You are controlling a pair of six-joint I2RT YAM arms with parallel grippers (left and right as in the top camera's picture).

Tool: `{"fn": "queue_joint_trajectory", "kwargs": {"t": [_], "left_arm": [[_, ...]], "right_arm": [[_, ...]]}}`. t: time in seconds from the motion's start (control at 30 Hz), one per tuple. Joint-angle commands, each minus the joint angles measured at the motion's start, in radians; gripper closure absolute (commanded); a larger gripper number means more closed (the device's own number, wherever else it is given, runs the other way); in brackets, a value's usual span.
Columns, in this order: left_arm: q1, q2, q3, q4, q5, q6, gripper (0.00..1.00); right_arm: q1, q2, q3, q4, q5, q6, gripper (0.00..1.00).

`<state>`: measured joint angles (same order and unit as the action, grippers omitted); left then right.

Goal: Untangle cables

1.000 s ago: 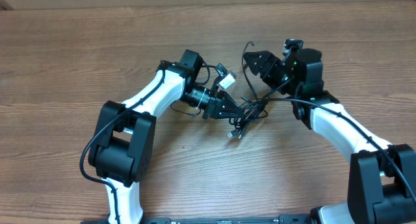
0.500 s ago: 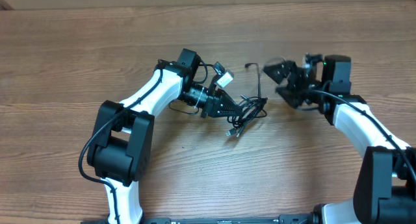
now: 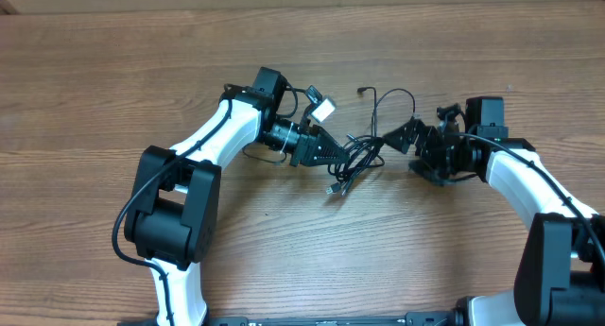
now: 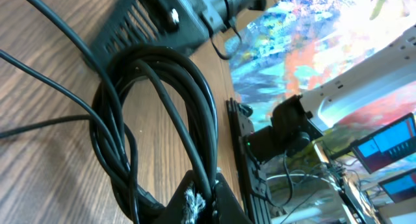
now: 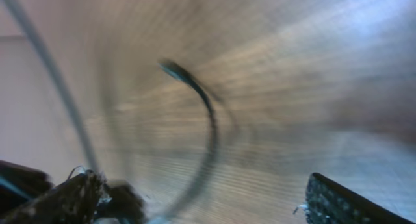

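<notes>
Okay, cables (image 3: pixel 364 154) bunched mid-surface (image 3: pixel 95 80), bare wood at 12 and 6 o'clock; left end effector (image 3: pixel 342 154) clamped on the bundle, right end effector (image 3: pixel 401 152) at its 3 o'clock, wide open, gripping nothing I can see.

Right gripper (image 3: pixel 405 149) now sits lower, just right of the cables (image 3: pixel 362 154); one cord loop (image 3: pixel 398 95) reaches farther right.

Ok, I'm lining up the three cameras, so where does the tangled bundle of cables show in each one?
Overhead: the cables lie tangled at table centre.
Left wrist: the cables loop across the left and middle.
Right wrist: a blurred curved cord, mid-frame, and more blurred cords at the left.
Shared landmark: the wooden table, under them in all three.
</notes>
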<state>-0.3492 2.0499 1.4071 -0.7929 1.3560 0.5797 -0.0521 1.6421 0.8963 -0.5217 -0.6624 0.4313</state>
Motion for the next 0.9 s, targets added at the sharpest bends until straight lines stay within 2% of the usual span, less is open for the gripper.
{"fn": "queue_joint_trajectory", "kwargs": {"t": [0.0, 0.17, 0.33, 0.43, 0.47, 0.53, 0.57, 0.67, 0.87], "left_arm": [[0.019, 0.007, 0.004, 0.052, -0.047, -0.141, 0.96], [0.061, 0.007, 0.004, 0.115, -0.2, -0.358, 0.96], [0.083, 0.007, 0.003, 0.119, -0.244, -0.425, 0.96], [0.082, 0.007, 0.003, 0.119, -0.246, -0.431, 0.96], [0.082, 0.007, 0.003, 0.12, -0.253, -0.439, 0.96], [0.083, 0.007, 0.003, 0.124, -0.303, -0.488, 0.96], [0.083, 0.007, 0.003, 0.126, -0.322, -0.5, 0.96], [0.086, 0.007, 0.003, 0.126, -0.369, -0.53, 0.96], [0.11, 0.007, 0.003, 0.121, -0.373, -0.541, 0.96]], "right_arm": [[0.005, -0.009, 0.002, -0.072, 0.067, -0.115, 0.07], [0.029, -0.009, 0.002, -0.113, 0.06, -0.142, 0.1], [0.107, -0.009, 0.002, -0.083, 0.026, -0.157, 0.18], [0.182, -0.009, 0.002, -0.04, 0.041, -0.174, 0.26], [0.207, -0.009, 0.002, -0.02, 0.052, -0.174, 0.32], [0.247, -0.009, 0.003, 0.022, 0.069, -0.167, 0.41], [0.259, -0.009, 0.002, 0.038, 0.071, -0.16, 0.43], [0.291, -0.009, 0.002, 0.087, 0.089, -0.077, 0.43], [0.342, -0.009, 0.001, 0.105, 0.286, 0.279, 0.43]]}}
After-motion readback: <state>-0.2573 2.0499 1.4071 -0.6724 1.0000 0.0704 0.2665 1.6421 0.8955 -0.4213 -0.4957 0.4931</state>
